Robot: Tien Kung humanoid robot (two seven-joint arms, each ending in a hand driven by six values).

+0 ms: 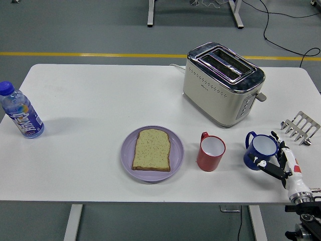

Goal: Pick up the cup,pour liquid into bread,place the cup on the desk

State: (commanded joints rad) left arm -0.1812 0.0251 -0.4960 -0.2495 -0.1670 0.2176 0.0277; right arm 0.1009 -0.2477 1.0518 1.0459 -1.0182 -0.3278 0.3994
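Observation:
A blue cup (260, 151) stands upright near the table's right front, its handle pointing left. My right hand (274, 154) comes in from the lower right, fingers spread around the cup's right side, thumb by its front and not closed on it. To its left a red cup (210, 152) stands upright. A slice of bread (152, 149) lies flat on a purple plate (127, 159) at the front middle. My left hand is out of view.
A cream and chrome toaster (222, 83) stands behind the cups. A metal toast rack (300, 127) sits at the right edge, just behind my hand. A blue-capped bottle (20, 111) stands at the far left.

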